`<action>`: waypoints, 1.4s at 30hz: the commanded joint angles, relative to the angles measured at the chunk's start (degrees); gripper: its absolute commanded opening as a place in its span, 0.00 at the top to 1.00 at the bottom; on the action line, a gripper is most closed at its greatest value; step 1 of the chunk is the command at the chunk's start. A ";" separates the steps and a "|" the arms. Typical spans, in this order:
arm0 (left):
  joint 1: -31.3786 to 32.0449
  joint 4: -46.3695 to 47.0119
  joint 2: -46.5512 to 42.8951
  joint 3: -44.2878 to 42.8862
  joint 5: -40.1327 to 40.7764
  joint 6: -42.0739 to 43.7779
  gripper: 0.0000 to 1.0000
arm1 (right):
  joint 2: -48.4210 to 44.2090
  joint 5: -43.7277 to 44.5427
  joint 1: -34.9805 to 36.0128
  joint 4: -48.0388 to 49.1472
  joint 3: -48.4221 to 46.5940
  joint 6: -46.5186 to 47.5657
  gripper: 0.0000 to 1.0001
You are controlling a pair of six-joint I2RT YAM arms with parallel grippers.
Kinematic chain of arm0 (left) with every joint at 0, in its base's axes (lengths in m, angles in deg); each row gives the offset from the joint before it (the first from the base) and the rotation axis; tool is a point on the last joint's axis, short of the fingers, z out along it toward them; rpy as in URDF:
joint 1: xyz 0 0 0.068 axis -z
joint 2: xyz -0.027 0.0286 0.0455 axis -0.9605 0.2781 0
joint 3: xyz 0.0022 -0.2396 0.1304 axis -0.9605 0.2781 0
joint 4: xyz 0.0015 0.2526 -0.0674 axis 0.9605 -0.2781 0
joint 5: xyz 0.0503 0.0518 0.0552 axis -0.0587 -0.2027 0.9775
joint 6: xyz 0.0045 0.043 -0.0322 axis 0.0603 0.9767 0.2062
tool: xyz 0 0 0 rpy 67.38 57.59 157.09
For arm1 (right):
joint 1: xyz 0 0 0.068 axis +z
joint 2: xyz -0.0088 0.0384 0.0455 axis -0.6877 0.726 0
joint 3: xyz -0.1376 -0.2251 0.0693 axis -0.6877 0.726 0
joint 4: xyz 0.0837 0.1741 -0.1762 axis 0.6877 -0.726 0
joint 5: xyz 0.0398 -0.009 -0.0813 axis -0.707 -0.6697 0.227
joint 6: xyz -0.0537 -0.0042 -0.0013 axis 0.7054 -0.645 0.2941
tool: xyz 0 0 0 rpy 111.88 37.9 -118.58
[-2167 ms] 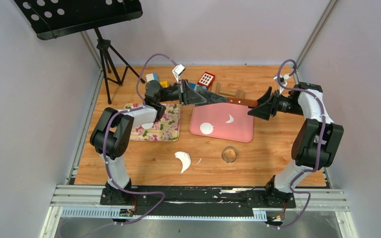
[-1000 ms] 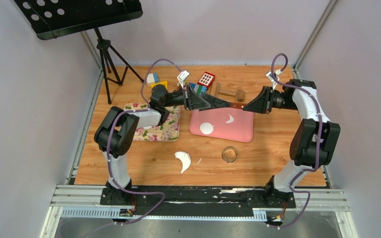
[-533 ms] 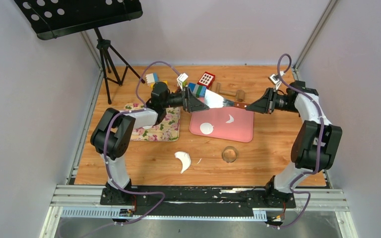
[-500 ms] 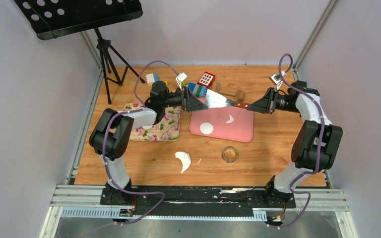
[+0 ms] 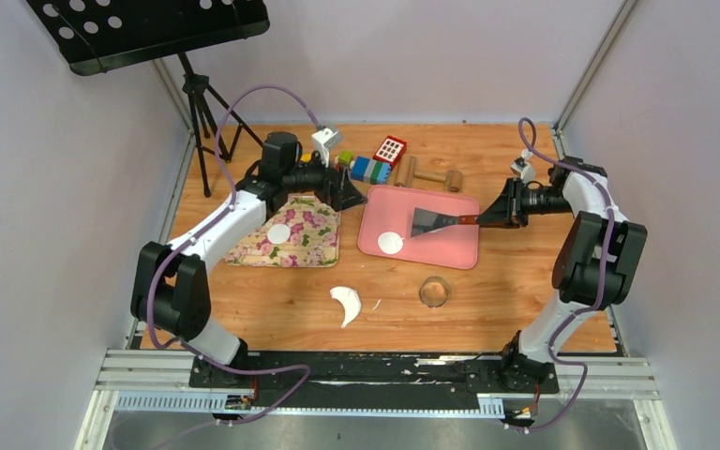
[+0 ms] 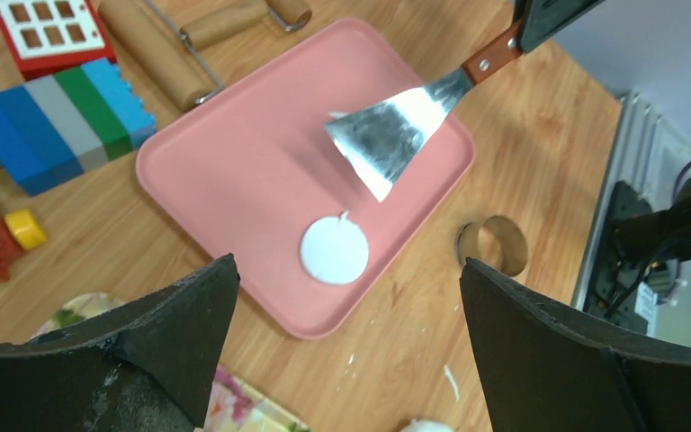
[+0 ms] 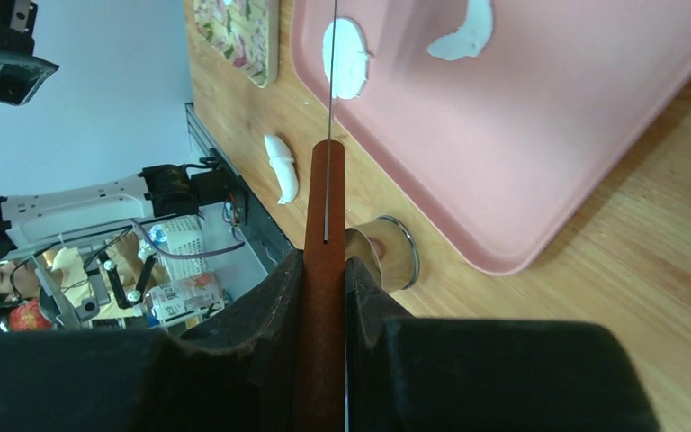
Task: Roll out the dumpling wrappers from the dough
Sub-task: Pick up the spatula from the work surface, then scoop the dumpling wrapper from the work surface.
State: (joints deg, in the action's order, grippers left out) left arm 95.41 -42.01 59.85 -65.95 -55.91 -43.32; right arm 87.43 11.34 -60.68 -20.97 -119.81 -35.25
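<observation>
My right gripper [image 5: 489,217] clamps the spatula [image 5: 428,221] handle. Its long axis points toward the left edge, tip just beside the wrapper [image 5: 391,243] on the tray [image 5: 455,251], mid-worktop. My left gripper [image 5: 345,194] gapes wide, empty. Two wrappers; the other wrapper [image 5: 279,232] lies on the mat [image 5: 314,241]. Two dough scraps: tray scrap [image 7: 463,31], near-edge scrap [image 5: 346,304].

Left gripper [image 5: 345,195]: off the scraper blade, drawn back left, jaws wide apart over the far corner of the floral cloth [image 5: 311,230].
Scraper [image 5: 428,222]: held by the right gripper [image 5: 493,218] alone, lowered over the pink tray [image 5: 459,251] (its blade now hides the dough scrap [image 7: 468,31] from above).
Wrapper [image 5: 279,232]: uncovered on the cloth, the left arm swung clear.
</observation>
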 commanded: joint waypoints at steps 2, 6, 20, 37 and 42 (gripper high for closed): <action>-2.13 -15.36 -2.65 -2.82 2.21 12.70 0.00 | 1.54 4.10 -0.31 -4.20 -4.02 0.95 1.00; -4.23 -17.93 -4.23 -2.47 1.78 14.90 0.00 | 4.96 5.60 -0.26 -5.68 -4.86 2.16 1.00; -4.86 -16.17 -6.12 0.16 2.45 14.24 0.00 | 16.92 4.31 1.87 -11.65 -9.63 6.28 1.00; -4.86 -14.10 -7.27 1.68 3.14 12.98 0.00 | 20.46 4.60 4.76 -10.96 -9.44 8.35 1.00; -3.21 -10.79 -3.11 4.09 10.50 10.91 0.00 | 16.87 7.86 4.49 -9.31 -10.37 7.33 1.00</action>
State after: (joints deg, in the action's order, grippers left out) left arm 90.71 -56.43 54.34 -63.39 -51.54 -30.75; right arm 107.38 12.79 -56.44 -32.00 -128.42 -28.21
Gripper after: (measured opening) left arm 1.000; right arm 0.181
